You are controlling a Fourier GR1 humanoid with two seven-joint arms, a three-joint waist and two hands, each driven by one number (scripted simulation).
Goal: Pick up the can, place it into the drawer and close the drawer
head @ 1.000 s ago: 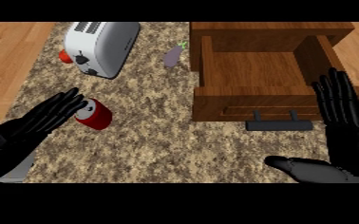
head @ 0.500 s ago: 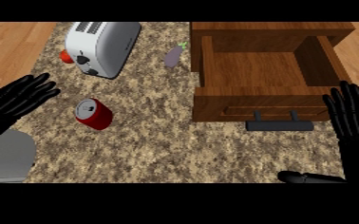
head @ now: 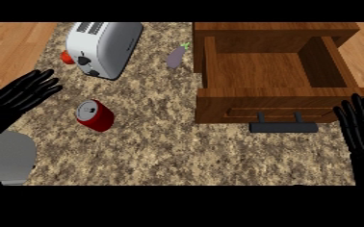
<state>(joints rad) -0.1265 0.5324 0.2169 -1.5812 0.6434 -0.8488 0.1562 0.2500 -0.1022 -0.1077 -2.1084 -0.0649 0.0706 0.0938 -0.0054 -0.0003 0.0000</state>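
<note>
A red can (head: 95, 115) with a silver top stands upright on the speckled counter, left of the middle. The wooden drawer (head: 270, 107) stands pulled open at the right, its inside bare, with a dark handle (head: 283, 125) on its front. My left hand (head: 27, 95) is open at the left edge, fingers spread, a short way left of the can and not touching it. At the right edge my right hand (head: 353, 127) shows open, fingers straight up, beside the drawer's front corner.
A silver toaster (head: 103, 47) lies at the back left with a small red thing (head: 67, 57) beside it. A small purple eggplant (head: 175, 56) sits between the toaster and the drawer. Wooden floor shows past the counter's left edge.
My left hand has drawn back from the can toward the left edge. My right hand has slid further right and down, now mostly out of view. The can has not moved.
</note>
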